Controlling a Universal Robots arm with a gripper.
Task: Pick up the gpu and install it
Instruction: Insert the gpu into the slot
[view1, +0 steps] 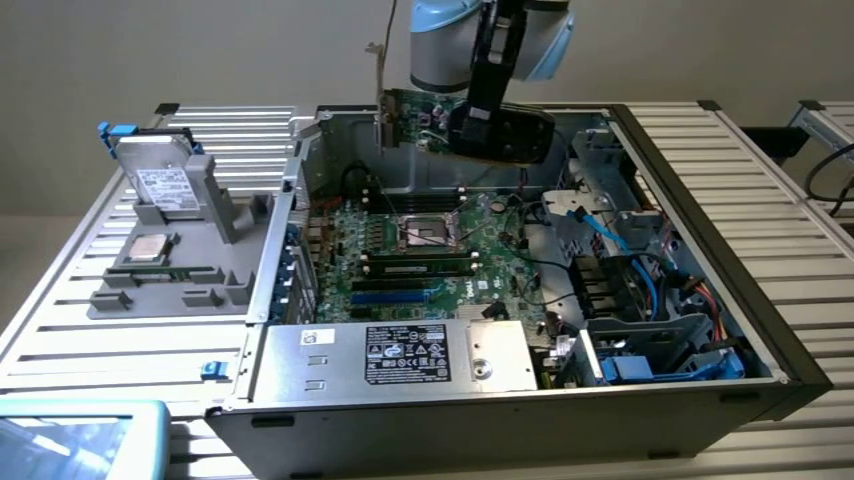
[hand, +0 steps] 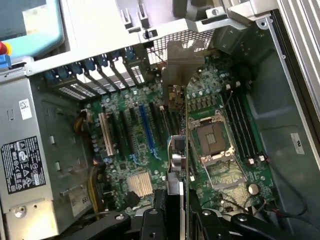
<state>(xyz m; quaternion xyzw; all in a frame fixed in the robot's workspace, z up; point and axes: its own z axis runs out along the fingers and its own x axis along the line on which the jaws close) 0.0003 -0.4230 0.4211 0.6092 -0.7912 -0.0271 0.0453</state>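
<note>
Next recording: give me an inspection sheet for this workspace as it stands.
Surface: slatted metal table with an open computer case on it.
Job's things: gpu held above the motherboard, not seated.
Clutter: grey tray at the exterior view's left carrying a hard drive and a silver chip; teal-edged device at the near corner.
Grippers: gripper shut on the gpu.
Cables: blue cables inside the case, at the exterior view's right.
Surroundings: plain wall.
</note>
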